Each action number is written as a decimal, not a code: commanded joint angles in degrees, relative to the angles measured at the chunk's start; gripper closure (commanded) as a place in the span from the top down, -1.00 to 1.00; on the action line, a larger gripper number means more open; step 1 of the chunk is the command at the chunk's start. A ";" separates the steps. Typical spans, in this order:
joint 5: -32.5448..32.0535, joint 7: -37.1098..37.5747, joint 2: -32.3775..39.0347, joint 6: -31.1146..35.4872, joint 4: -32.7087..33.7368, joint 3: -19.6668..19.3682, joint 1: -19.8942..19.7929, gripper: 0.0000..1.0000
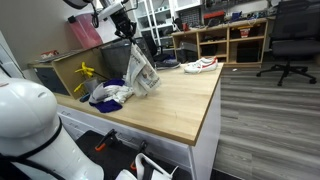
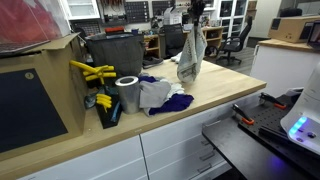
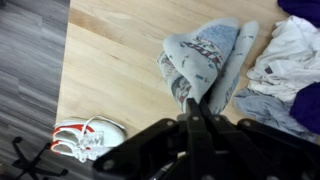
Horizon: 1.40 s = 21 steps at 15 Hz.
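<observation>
My gripper [image 3: 190,103] is shut on a grey garment with a printed pattern [image 3: 205,55], pinching its top edge. The cloth hangs down from the gripper [image 1: 128,32] above the wooden tabletop [image 1: 170,100], its lower end near the surface. In an exterior view the same grey garment [image 2: 189,55] dangles under the gripper [image 2: 193,22] at the far part of the counter. A heap of white and purple clothes [image 1: 110,93] lies on the table beside it, and shows too as the clothes heap [image 2: 160,95] and as white and purple cloth [image 3: 290,60].
A dark bin [image 2: 115,52] and a yellow tool [image 2: 92,72] stand at the counter's back. A silver canister [image 2: 127,93] sits near the clothes. A red-and-white shoe [image 3: 88,138] lies on the tabletop near its edge; the shoe [image 1: 200,66] rests near shelves and an office chair [image 1: 290,40].
</observation>
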 commanded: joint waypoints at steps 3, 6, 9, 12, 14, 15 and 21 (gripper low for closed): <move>0.02 -13.58 -0.18 -9.59 4.67 -0.44 0.99 -0.99; -1.54 -17.84 -0.25 -12.26 6.37 -1.06 0.49 -0.99; -3.40 -19.57 0.16 -12.21 7.38 -2.21 -0.30 -0.99; -4.03 -18.82 0.94 -11.16 8.17 -3.60 -1.33 -0.99; -3.90 -18.60 1.21 -11.17 8.58 -4.08 -1.66 -0.99; -3.75 -18.40 1.40 -10.93 8.63 -4.18 -1.79 -0.99; -1.75 -16.88 0.19 -9.99 7.41 -3.58 -1.08 -0.35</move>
